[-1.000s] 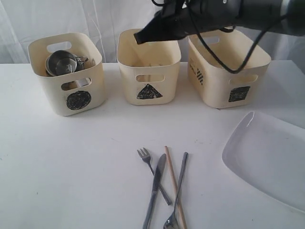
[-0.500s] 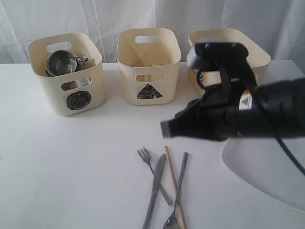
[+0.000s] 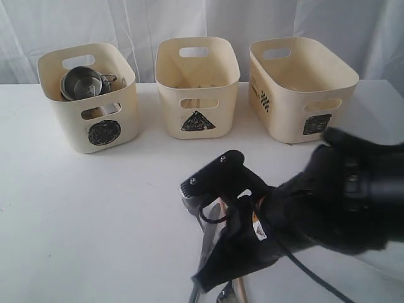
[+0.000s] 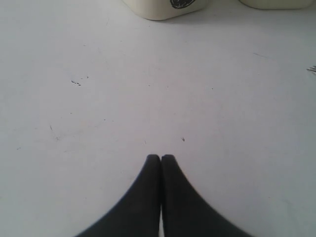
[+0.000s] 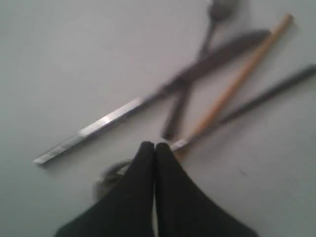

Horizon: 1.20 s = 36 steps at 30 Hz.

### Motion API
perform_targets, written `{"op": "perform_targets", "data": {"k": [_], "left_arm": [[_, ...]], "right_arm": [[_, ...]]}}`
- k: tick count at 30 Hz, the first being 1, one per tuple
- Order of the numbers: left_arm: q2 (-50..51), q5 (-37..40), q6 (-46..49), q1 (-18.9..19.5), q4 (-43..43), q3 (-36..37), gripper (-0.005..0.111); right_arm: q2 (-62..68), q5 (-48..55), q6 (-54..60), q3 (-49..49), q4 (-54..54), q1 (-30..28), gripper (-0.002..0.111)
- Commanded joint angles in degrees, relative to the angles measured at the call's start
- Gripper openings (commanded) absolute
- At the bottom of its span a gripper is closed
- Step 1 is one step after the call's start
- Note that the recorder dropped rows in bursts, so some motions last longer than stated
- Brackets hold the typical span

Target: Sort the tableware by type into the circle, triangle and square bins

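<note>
The right gripper (image 5: 154,145) hangs low over the loose cutlery at about 6 o'clock of the white table (image 3: 95,221). Its two black fingers are pressed together with nothing between them. The left gripper (image 4: 161,157) is also closed and empty, over bare table.

In my judgement the step in hand is to pick up one piece of cutlery. The tips stand where the near ends of the steel spoon (image 5: 266,96) and the wooden chopstick (image 5: 242,76) almost meet, so I cannot tell which one is meant. To do it well, the jaws must first open, then turn so that they close across the thin piece, not along it. It is better to grip where the piece lies apart from its neighbours, because the steel knife (image 5: 113,118) and the steel fork (image 5: 210,29) cross each other. These things are flat and slippery, so the tips should go down nearly to the table.

As far as the arm lets me see in the exterior view, the pieces lie lengthwise roughly from 12 to 6 o'clock, the knife leaning toward 1 and 7. The fork's tines point to about 12, toward the cream plastic bin with a black triangle (image 3: 170,107); the spoon's bowl points to 6
</note>
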<state>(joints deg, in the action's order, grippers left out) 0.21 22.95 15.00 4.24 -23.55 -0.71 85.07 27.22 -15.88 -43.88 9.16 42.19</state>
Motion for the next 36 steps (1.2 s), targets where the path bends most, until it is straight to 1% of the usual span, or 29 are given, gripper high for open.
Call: {"op": "perform_targets", "data": {"k": [1,4,6,8,11,13,15,17,21,23,36], "left_arm": [[-0.2,1.7,0.1,0.3,0.0,0.6,0.0],[-0.2,1.7,0.1,0.3,0.0,0.6,0.0],[-0.2,1.6,0.1,0.3,0.0,0.6,0.0],[-0.2,1.6,0.1,0.3,0.0,0.6,0.0],[-0.2,1.6,0.1,0.3,0.0,0.6,0.0],[-0.2,1.6,0.2,0.3,0.0,0.6,0.0],[-0.2,1.6,0.2,0.3,0.0,0.6,0.0],[-0.2,1.6,0.2,0.3,0.0,0.6,0.0],[-0.2,1.6,0.2,0.3,0.0,0.6,0.0],[-0.2,1.6,0.2,0.3,0.0,0.6,0.0],[-0.2,1.6,0.2,0.3,0.0,0.6,0.0]], "right_arm": [[5.3,14.1,-11.0,-6.6,24.0,-3.4,0.0],[4.7,20.1,-15.5,-10.1,33.0,-4.4,0.0],[3.9,20.8,-19.7,-12.2,33.4,-5.2,0.0],[3.6,20.7,-19.3,-13.7,26.9,-5.7,0.0],[4.0,19.6,-10.2,-14.5,9.6,-5.7,0.002],[5.0,16.9,-3.9,-14.5,-0.8,-5.7,0.008],[6.4,15.1,-1.9,-14.5,-6.7,-5.7,0.015],[7.7,15.8,-2.2,-14.5,-9.6,-5.7,0.022],[10.8,19.3,-3.5,-14.5,-10.1,-5.7,0.037],[12.4,19.7,-3.8,-14.5,-9.2,-5.7,0.041],[19.3,15.0,-5.9,-14.5,-9.6,-5.7,0.041]]}}
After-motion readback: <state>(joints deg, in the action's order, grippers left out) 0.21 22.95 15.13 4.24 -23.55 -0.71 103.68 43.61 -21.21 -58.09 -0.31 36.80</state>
